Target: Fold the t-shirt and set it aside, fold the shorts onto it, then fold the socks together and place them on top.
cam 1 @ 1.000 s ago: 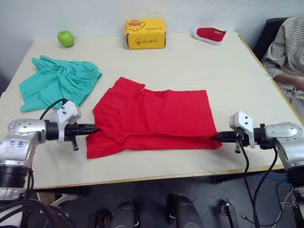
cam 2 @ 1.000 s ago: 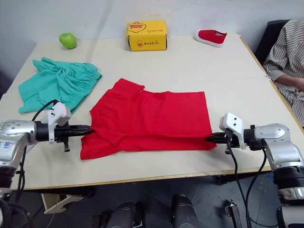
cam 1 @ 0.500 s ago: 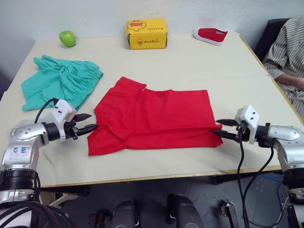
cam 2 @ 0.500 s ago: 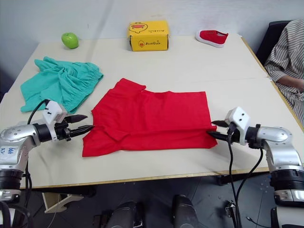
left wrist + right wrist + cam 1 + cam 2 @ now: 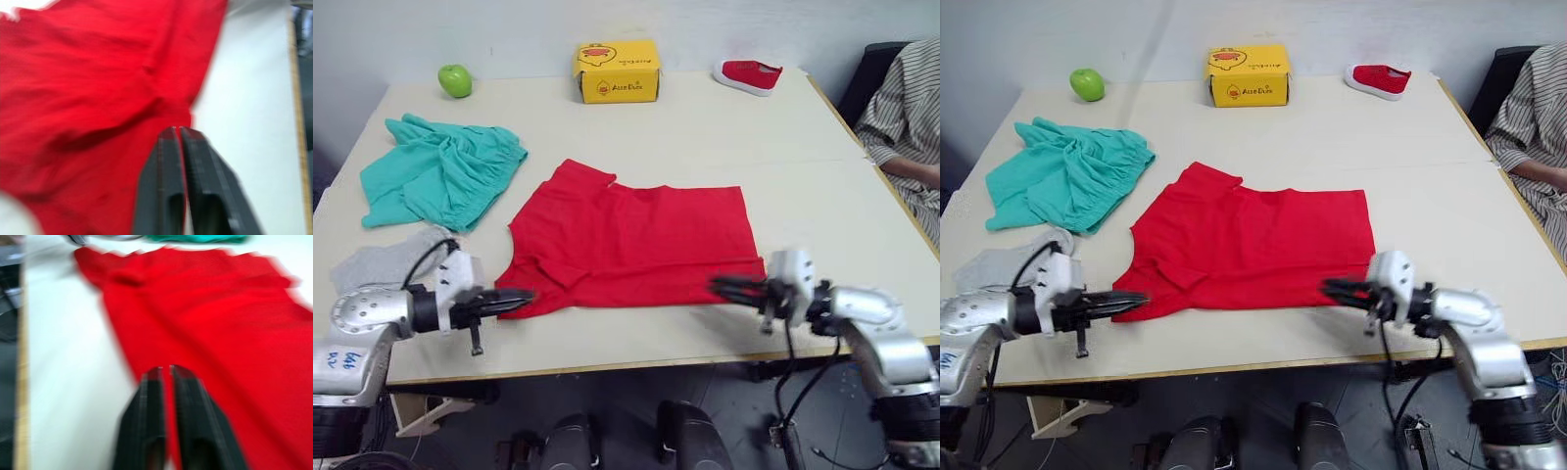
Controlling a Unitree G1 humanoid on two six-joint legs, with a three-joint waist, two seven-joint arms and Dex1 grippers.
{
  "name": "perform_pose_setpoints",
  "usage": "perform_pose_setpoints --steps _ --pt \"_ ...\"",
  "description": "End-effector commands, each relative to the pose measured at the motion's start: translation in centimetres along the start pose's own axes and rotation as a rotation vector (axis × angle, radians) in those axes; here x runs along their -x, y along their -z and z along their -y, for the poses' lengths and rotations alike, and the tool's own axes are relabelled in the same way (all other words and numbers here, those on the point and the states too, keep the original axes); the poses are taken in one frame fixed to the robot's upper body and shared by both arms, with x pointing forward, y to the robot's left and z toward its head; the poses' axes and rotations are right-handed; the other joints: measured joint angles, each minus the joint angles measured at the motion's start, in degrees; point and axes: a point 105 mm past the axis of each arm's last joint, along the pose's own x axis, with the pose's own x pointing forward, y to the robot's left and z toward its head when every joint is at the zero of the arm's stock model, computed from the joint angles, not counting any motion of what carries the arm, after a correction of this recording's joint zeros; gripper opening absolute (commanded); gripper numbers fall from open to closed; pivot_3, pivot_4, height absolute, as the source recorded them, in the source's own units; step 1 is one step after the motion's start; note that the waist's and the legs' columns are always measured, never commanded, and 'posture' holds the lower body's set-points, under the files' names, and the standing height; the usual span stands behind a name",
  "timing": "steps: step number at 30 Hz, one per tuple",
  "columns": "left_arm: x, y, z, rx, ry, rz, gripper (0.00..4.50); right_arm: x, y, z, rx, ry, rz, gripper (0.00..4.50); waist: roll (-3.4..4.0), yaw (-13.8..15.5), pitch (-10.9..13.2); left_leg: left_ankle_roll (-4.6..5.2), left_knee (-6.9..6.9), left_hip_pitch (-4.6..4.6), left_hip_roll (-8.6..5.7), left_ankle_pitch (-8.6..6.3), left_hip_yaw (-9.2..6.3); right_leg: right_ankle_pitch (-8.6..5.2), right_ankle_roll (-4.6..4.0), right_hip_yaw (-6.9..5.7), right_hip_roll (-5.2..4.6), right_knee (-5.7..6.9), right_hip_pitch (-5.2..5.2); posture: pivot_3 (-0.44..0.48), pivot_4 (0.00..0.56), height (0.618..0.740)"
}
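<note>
The red t-shirt (image 5: 631, 240) lies flat in the middle of the table, sleeve and collar end toward my left. My left gripper (image 5: 529, 295) is shut, its tips above the shirt's near-left corner; the left wrist view shows the closed fingertips (image 5: 168, 134) at the red hem. My right gripper (image 5: 715, 285) is shut too, pointing left along the near hem by the near-right corner. Neither pinches cloth. The teal shorts (image 5: 440, 176) lie crumpled at the far left. The grey socks (image 5: 386, 262) lie near the left edge, behind my left arm.
A green apple (image 5: 455, 79), a yellow box (image 5: 617, 70) and a small red shoe (image 5: 749, 71) stand along the far edge. A person in a striped shirt (image 5: 906, 108) sits at the right. The table's front edge (image 5: 626, 364) runs just below both grippers.
Both grippers, open half a second ago at the shirt's two sides, have shut and moved inward to its near hem. My left arm has shifted, bringing the socks into sight.
</note>
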Motion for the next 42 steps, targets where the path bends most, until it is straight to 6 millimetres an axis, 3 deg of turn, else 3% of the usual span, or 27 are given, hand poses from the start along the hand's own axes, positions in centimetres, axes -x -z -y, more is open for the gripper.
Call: perform_pose_setpoints --steps 1,7,11,16,21,24,28,33,36,39,42 --pt "-2.1 -0.1 -0.4 -0.053 -0.013 0.009 0.00 -0.8 0.4 0.8 0.070 0.050 0.007 0.04 -0.02 0.00 -0.01 0.02 0.04 -0.01 -0.03 -0.01 0.01 0.00 0.00 0.01 -0.01 0.03 0.00 0.000 0.150 0.740" --pt "-3.4 0.8 -2.6 -0.066 -0.093 -0.006 0.00 -1.4 2.1 2.6 0.082 0.082 -0.054 0.04 -0.03 -0.40 -0.01 0.05 0.30 -0.04 -0.17 -0.03 0.00 0.00 0.00 -0.01 0.04 0.16 0.00 0.000 0.150 0.740" --pt "-3.6 0.8 -5.5 -0.077 -0.234 0.000 0.00 0.2 3.4 4.6 0.086 0.149 -0.114 0.04 -0.03 -0.49 -0.01 0.11 0.35 -0.05 -0.16 -0.06 0.01 0.00 0.00 -0.01 0.01 0.17 0.02 0.000 0.150 0.740" --pt "-3.1 -1.0 -9.4 -0.031 -0.463 0.119 0.00 2.7 3.8 7.3 0.058 0.319 -0.109 0.04 -0.05 -0.28 -0.03 0.23 0.60 -0.07 -0.03 -0.13 -0.07 0.05 0.08 -0.06 -0.07 0.19 0.13 0.000 0.150 0.740" --pt "-0.7 -2.2 -11.2 0.029 -0.621 0.217 0.00 5.4 3.2 8.9 -0.007 0.480 -0.044 0.04 -0.05 -0.49 -0.03 0.33 0.65 -0.11 -0.04 -0.19 0.01 0.14 0.25 0.00 -0.09 0.17 0.19 0.000 0.150 0.740" --pt "0.6 -2.9 -9.8 0.017 -0.573 0.250 0.00 5.3 1.5 8.0 -0.030 0.454 0.025 0.04 -0.05 -0.73 -0.03 0.29 0.62 -0.11 0.05 -0.21 0.04 0.14 0.24 0.01 -0.02 0.15 0.16 0.000 0.150 0.740" --pt "1.1 -3.2 -5.4 -0.017 -0.386 0.217 0.00 3.6 -0.2 4.9 0.034 0.331 0.037 0.04 -0.04 -0.75 -0.03 0.15 0.57 -0.11 0.24 -0.29 0.11 0.12 0.21 0.09 0.13 0.13 0.10 0.000 0.150 0.740" --pt "-1.0 -1.3 -1.0 0.008 -0.313 0.142 0.00 -0.2 0.7 1.6 0.061 0.276 0.024 0.04 -0.08 -0.33 -0.05 0.24 0.64 -0.03 0.16 -0.42 0.10 0.10 0.18 0.13 0.00 -0.02 0.14 0.000 0.150 0.740" --pt "-1.5 1.0 -0.3 0.036 -0.393 0.078 0.00 -1.8 1.5 0.7 0.066 0.294 0.010 0.04 -0.08 -0.38 -0.05 0.26 0.64 -0.03 0.11 -0.45 0.08 0.10 0.18 0.16 -0.06 -0.01 0.14 0.000 0.150 0.740" --pt "-0.6 3.0 -0.4 0.082 -0.505 0.032 0.00 -1.3 3.1 1.1 0.058 0.370 -0.037 0.04 -0.08 -0.41 -0.05 0.24 0.64 -0.08 0.12 -0.46 0.09 0.09 0.16 0.15 -0.05 0.02 0.07 0.000 0.150 0.740" --pt "0.8 5.1 -0.6 0.109 -0.586 -0.047 0.00 1.4 4.9 2.5 0.050 0.475 -0.104 0.04 -0.13 -0.38 -0.12 0.26 0.65 -0.05 0.12 -0.48 0.09 0.09 0.15 0.14 -0.06 0.00 0.09 0.000 0.150 0.740"
